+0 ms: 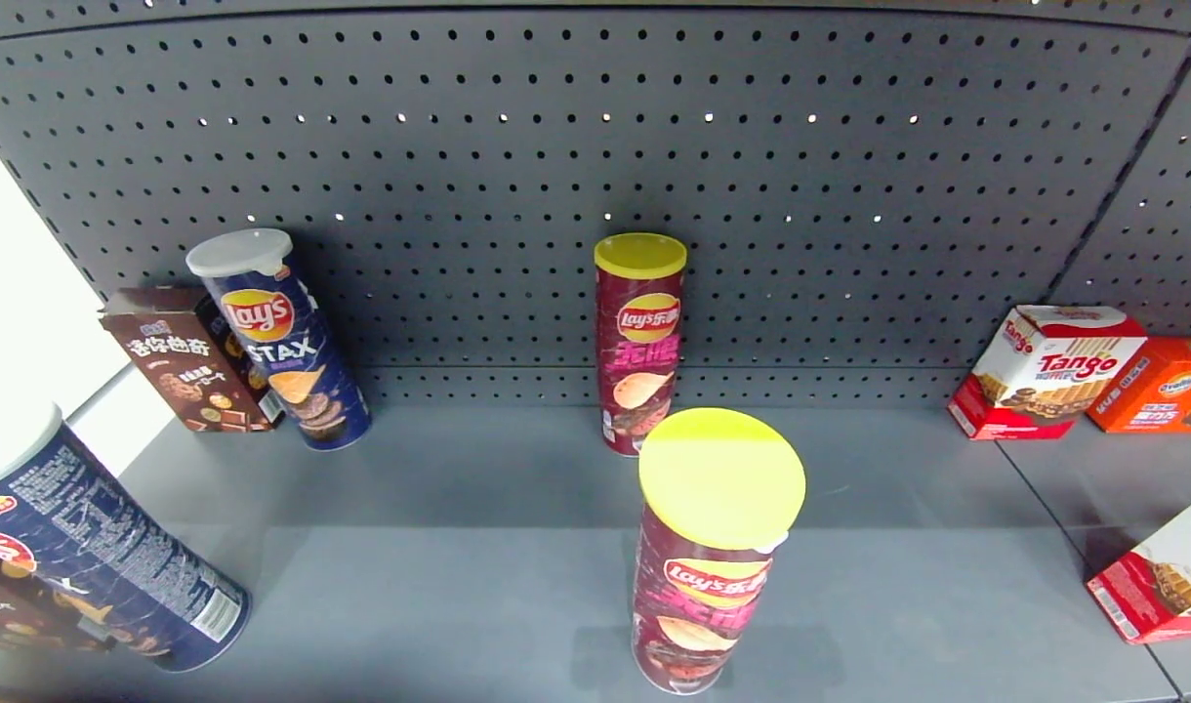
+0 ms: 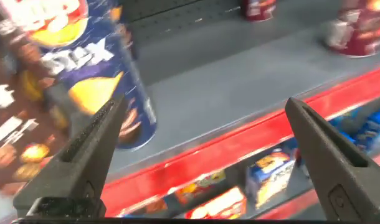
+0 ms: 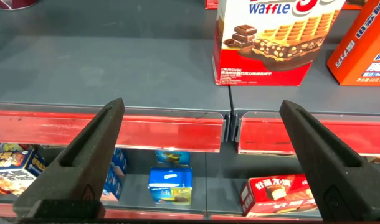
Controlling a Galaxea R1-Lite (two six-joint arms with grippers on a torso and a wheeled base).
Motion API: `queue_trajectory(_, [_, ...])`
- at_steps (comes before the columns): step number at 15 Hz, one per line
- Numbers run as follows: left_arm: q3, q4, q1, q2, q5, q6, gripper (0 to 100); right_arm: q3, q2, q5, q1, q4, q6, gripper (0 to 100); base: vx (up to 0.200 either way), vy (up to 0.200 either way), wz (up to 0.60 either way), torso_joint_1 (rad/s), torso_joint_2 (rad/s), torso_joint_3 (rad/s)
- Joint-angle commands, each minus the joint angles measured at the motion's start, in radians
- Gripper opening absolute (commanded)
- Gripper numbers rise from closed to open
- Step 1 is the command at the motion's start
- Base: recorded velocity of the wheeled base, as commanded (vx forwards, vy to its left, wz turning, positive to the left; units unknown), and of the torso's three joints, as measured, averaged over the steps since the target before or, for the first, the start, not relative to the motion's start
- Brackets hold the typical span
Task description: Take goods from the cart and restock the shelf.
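On the grey shelf (image 1: 478, 508) a maroon chip can with a yellow lid (image 1: 713, 557) stands near the front, and a second one (image 1: 641, 342) stands at the pegboard behind it. A blue chip can (image 1: 98, 557) stands at the front left. My left gripper (image 2: 204, 104) is open and holds nothing; it hangs just off the shelf's front edge, facing that blue can (image 2: 96, 68). My right gripper (image 3: 202, 104) is also open with nothing in it, in front of the shelf edge below a red-and-white wafer box (image 3: 271, 37).
Another blue can (image 1: 278, 337) and a brown cookie box (image 1: 181, 356) stand at the back left. Wafer boxes (image 1: 1045, 371) and an orange box (image 1: 1157, 383) fill the right section. A red price strip (image 3: 159, 127) runs along the shelf front, with packaged goods (image 3: 171, 183) on the shelf below.
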Motion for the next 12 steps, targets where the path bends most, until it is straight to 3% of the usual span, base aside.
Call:
queue_trajectory(1, [0.0, 0.013, 0.032, -0.043, 0.001, -0.002, 100, 0.0, 0.0, 0.002, 0.0, 0.0, 0.0, 100, 0.0, 0.0, 0.0, 0.0, 0.0, 0.0])
queue_trajectory(2, [0.0, 0.034, 0.04, -0.04, 0.001, -0.005, 100, 0.0, 0.0, 0.002, 0.0, 0.0, 0.0, 100, 0.0, 0.0, 0.0, 0.0, 0.0, 0.0])
queue_trajectory(4, [0.0, 0.151, 0.162, -0.035, 0.001, -0.008, 100, 0.0, 0.0, 0.002, 0.0, 0.0, 0.0, 100, 0.0, 0.0, 0.0, 0.0, 0.0, 0.0])
queue_trajectory(7, [0.0, 0.16, 0.242, -0.04, 0.001, -0.007, 100, 0.0, 0.0, 0.0, 0.0, 0.0, 0.0, 100, 0.0, 0.0, 0.0, 0.0, 0.0, 0.0])
queue_trajectory(8, [0.0, 0.16, 0.317, -0.066, 0.004, -0.014, 100, 0.0, 0.0, 0.002, 0.0, 0.0, 0.0, 100, 0.0, 0.0, 0.0, 0.0, 0.0, 0.0])
queue_trajectory(12, [0.0, 0.16, 0.29, -0.132, 0.002, -0.073, 100, 0.0, 0.0, 0.002, 0.0, 0.0, 0.0, 100, 0.0, 0.0, 0.0, 0.0, 0.0, 0.0])
